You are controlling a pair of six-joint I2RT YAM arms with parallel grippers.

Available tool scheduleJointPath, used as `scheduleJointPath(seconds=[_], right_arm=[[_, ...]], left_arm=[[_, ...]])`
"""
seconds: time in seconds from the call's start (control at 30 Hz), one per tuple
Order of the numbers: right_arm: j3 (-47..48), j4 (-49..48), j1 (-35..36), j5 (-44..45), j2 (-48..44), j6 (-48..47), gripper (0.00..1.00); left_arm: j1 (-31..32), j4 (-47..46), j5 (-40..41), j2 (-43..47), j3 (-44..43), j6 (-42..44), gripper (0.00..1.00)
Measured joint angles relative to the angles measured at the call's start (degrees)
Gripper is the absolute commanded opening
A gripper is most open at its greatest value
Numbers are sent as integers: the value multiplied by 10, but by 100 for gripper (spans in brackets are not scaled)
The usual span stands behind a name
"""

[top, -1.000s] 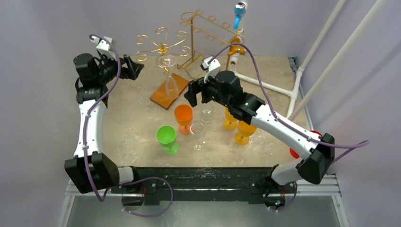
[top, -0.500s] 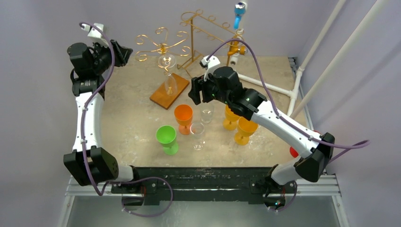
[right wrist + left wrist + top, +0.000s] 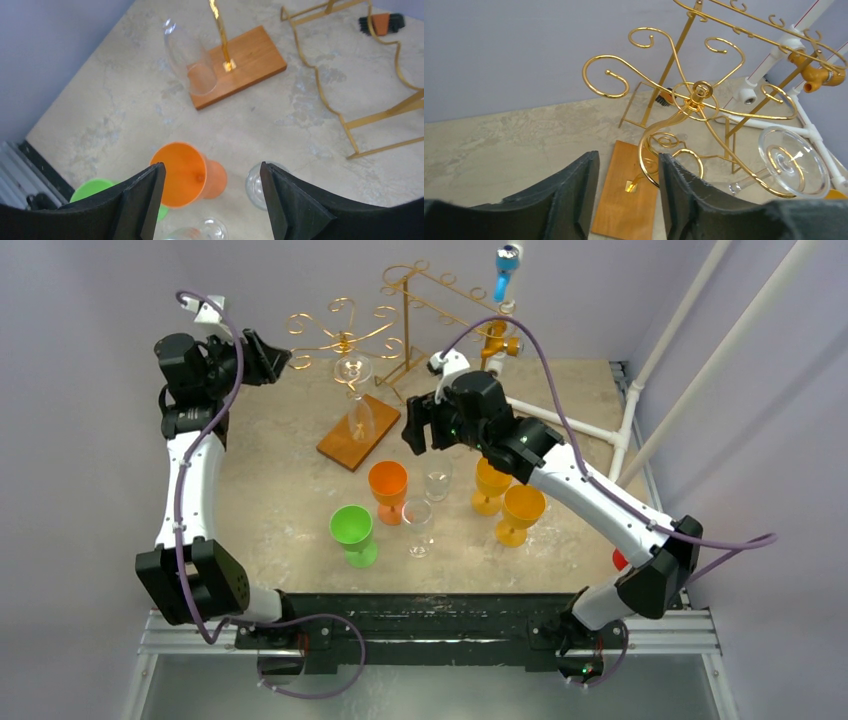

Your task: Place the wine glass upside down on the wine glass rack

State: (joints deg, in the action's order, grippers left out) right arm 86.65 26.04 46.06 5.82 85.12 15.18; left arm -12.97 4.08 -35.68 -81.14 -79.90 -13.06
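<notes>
A clear wine glass hangs upside down on the gold scroll rack [image 3: 340, 328]: its foot [image 3: 352, 368] sits in a hook and its bowl [image 3: 362, 420] hangs over the rack's wooden base [image 3: 340, 448]. My left gripper [image 3: 278, 358] is left of the rack, clear of it, open and empty. The left wrist view shows the rack [image 3: 696, 95], the glass foot [image 3: 793, 162] and the base [image 3: 624, 200] seen between the jaws. My right gripper [image 3: 420, 438] hovers open and empty above the cups. Its wrist view shows the hanging glass [image 3: 190, 60] and the base [image 3: 250, 55].
An orange goblet [image 3: 388, 485], a green goblet [image 3: 352, 532], two clear glasses [image 3: 418, 523] [image 3: 437, 482] and two yellow-orange goblets [image 3: 520, 512] [image 3: 488, 485] stand mid-table. A second gold rack [image 3: 430, 295] and white pipes [image 3: 560, 420] stand at the back.
The left gripper pulled up and back from the rack, and its jaws narrowed. The right gripper shifted slightly sideways, its jaws a little narrower.
</notes>
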Motion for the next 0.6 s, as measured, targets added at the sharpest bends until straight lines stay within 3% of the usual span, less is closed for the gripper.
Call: scheduleJointPath(seconds=[0.27, 0.43, 0.6], right_arm=[[166, -2, -74, -31, 81, 35, 78], [280, -3, -75, -42, 153, 45, 75], [347, -2, -88, -56, 215, 68, 72]], left_arm=[[0, 16, 0, 30, 10, -25, 67], [0, 68, -3, 36, 6, -6, 63], [0, 167, -14, 8, -48, 80, 59]])
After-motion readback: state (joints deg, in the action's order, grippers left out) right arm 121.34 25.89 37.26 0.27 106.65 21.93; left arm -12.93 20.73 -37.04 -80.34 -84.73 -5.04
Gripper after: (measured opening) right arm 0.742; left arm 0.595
